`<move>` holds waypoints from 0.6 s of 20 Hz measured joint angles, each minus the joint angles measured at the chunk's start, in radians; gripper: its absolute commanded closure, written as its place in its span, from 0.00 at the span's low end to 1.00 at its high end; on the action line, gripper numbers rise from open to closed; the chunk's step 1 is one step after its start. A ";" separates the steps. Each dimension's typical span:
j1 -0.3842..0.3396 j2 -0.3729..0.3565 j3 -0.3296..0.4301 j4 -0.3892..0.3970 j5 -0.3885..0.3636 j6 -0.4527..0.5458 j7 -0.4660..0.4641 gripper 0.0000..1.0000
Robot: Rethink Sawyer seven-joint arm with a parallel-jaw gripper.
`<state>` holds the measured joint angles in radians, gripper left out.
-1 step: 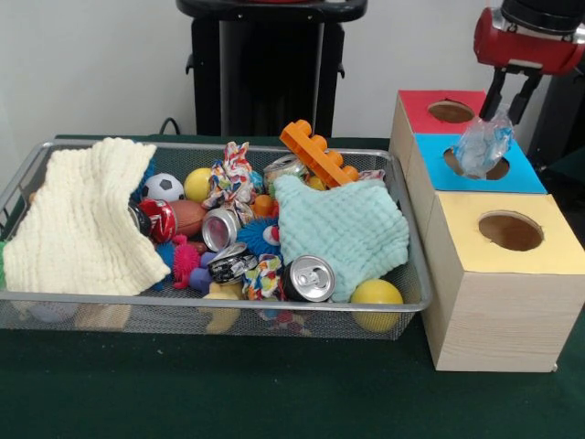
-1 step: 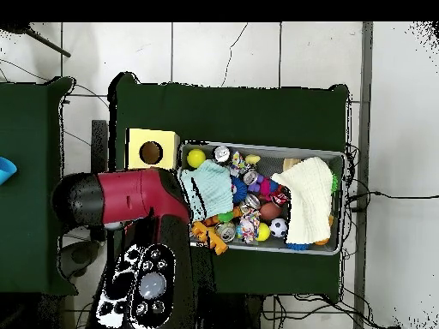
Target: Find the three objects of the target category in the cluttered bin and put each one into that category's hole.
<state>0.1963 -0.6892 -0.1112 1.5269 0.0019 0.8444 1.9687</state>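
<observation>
Nearest me, the wire bin (image 1: 55,311) sits on the green desk (image 1: 183,393), packed tight. A crushed can (image 1: 309,278) lies at its front rim, another can (image 1: 219,228) sits deeper in, and two cloths, a cream cloth (image 1: 82,219) and a mint cloth (image 1: 340,230), cover much of the rest. Anything of the wanted kind could be hiding under those cloths, so a search from here may miss it.

Beside the bin stand three boxes in a row: the yellow-topped box (image 1: 548,229) closest, the blue-topped box (image 1: 526,169) behind it, the red-topped box (image 1: 416,102) farthest.

Over the blue box's hole hangs the tool (image 1: 510,112), its two dark fingers closed on the top of a crumpled clear plastic piece (image 1: 483,144). The plastic dangles just below the tool and seems to touch the hole.

My worry is that the plastic looks about as broad as the opening and springy. Let go, it may perch on the rim or slide off onto the box top instead of dropping in. It could also cling to a finger.
</observation>
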 measured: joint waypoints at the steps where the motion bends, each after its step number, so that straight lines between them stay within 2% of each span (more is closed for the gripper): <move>1: 0.000 0.000 0.000 0.006 0.000 0.000 0.000 1.00; 12: 0.000 0.000 -0.004 0.019 0.001 0.000 0.000 1.00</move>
<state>0.1964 -0.6891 -0.1157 1.5460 0.0029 0.8442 1.9687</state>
